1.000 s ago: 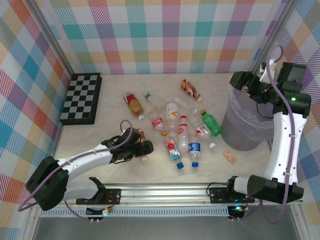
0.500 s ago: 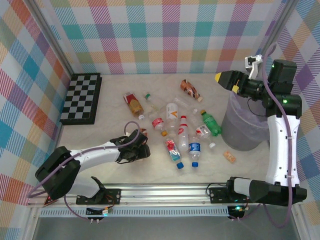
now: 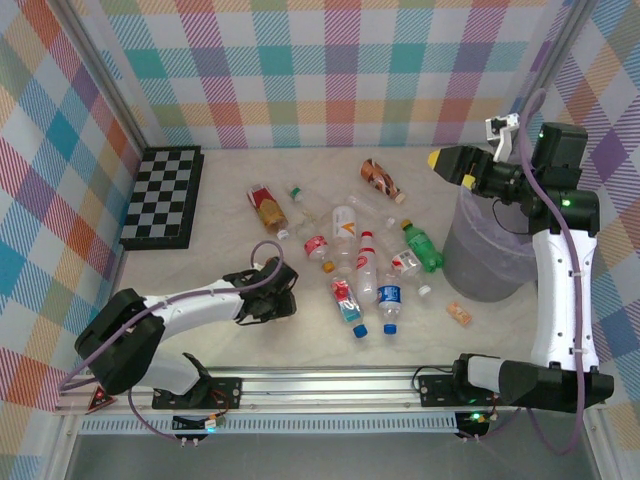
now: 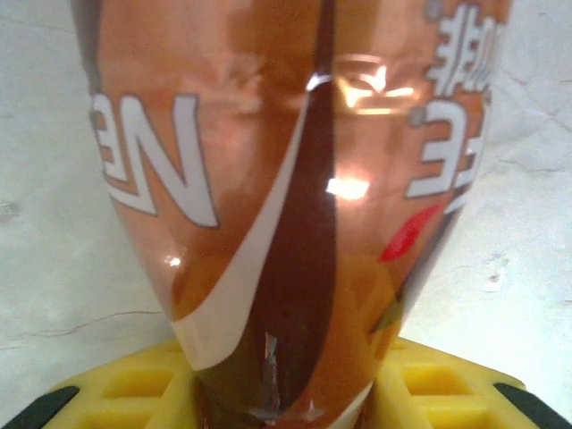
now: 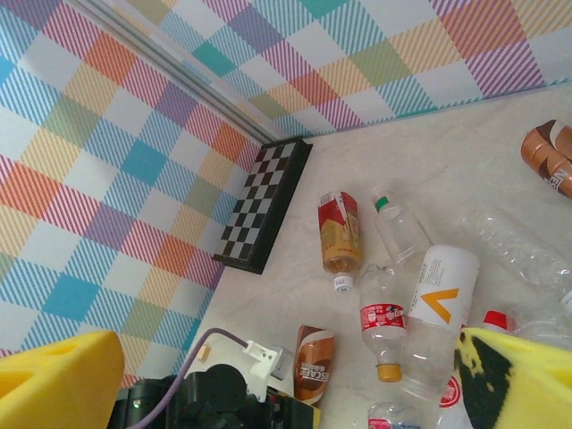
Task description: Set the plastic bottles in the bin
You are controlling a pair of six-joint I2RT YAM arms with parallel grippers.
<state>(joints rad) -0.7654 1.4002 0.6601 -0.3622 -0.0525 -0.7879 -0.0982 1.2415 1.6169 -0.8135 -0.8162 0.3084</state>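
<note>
One bottle gripped, bin well off to the right

Left gripper (image 3: 277, 293) is clamped on the brown-wrapped bottle (image 4: 286, 206) at the table's front. Lift clear of the other bottles (image 3: 370, 265) before crossing to the bin (image 3: 480, 272), where the right gripper (image 3: 450, 166) hangs with fingers spread.

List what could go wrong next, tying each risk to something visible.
1. The left gripper pinches the glossy brown bottle where it tapers; it may slip on lifting.
2. Loose bottles lie between it and the bin; a low carry could scatter them.
3. The open right gripper hangs by the bin's rim; the arms might clash there.
</note>
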